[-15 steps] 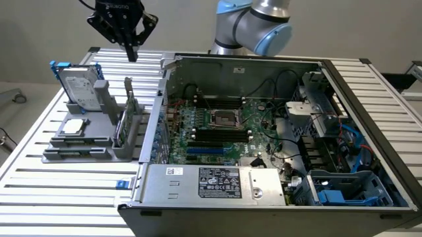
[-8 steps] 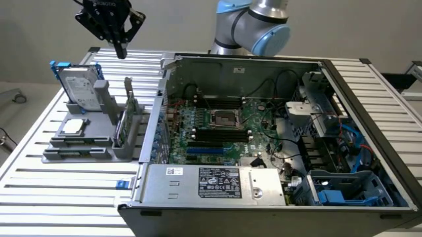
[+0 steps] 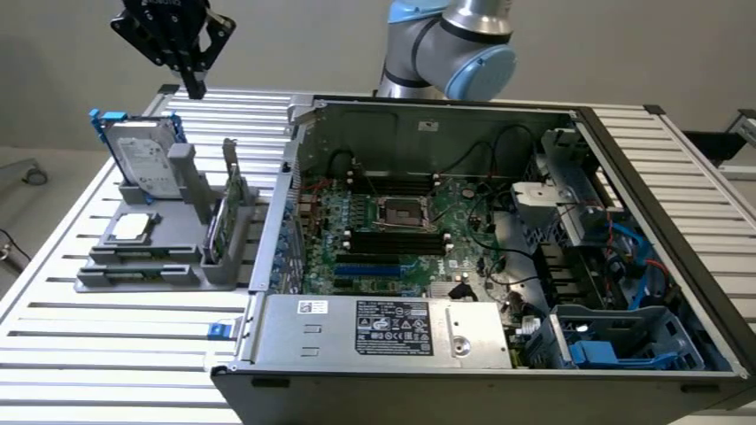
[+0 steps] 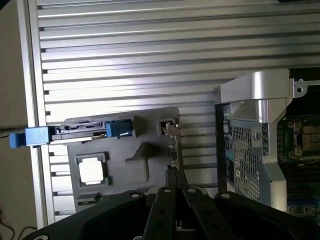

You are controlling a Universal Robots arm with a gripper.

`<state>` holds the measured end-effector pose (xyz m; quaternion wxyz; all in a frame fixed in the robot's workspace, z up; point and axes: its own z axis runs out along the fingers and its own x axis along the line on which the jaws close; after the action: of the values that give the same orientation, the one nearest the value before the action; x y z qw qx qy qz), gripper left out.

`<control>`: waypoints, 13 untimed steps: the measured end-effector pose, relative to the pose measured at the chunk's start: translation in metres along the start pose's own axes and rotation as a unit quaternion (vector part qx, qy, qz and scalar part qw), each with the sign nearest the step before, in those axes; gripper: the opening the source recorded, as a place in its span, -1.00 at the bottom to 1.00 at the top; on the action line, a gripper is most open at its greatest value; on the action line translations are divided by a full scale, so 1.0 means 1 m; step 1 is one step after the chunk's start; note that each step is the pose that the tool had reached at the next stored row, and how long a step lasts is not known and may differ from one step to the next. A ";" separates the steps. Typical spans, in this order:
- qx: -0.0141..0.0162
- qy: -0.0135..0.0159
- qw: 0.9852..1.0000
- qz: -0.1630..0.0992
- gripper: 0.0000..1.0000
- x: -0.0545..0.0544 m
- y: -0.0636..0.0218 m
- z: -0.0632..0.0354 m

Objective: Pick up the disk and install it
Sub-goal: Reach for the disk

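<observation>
Aluminium slats make up the counter. Over its far corner at the exterior view's left hangs the black claw, its fingers pressed together with nothing between them, well above everything else. Below it, near the counter's edge on that side, a grey holder carries the disk. The disk stands on edge at the holder's far end, framed by its blue carrier and untouched. Just in front of it a small square silver chip lies flat on the holder, and to the right a narrow card stands upright in a slot. Further right, the open computer case covers the counter's middle and right. It has a green motherboard inside and a blue plastic cage at its near right corner.
</observation>
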<state>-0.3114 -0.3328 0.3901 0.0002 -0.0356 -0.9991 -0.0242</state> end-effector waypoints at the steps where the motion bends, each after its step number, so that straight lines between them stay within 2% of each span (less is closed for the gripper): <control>1: 0.000 0.000 1.000 0.000 -0.79 0.004 0.0013 0.0001; 13: 0.000 0.005 1.000 0.000 -0.79 0.048 0.0162 0.0011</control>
<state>-0.3585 -0.3132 0.3899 0.0053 -0.0358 -0.9991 -0.0240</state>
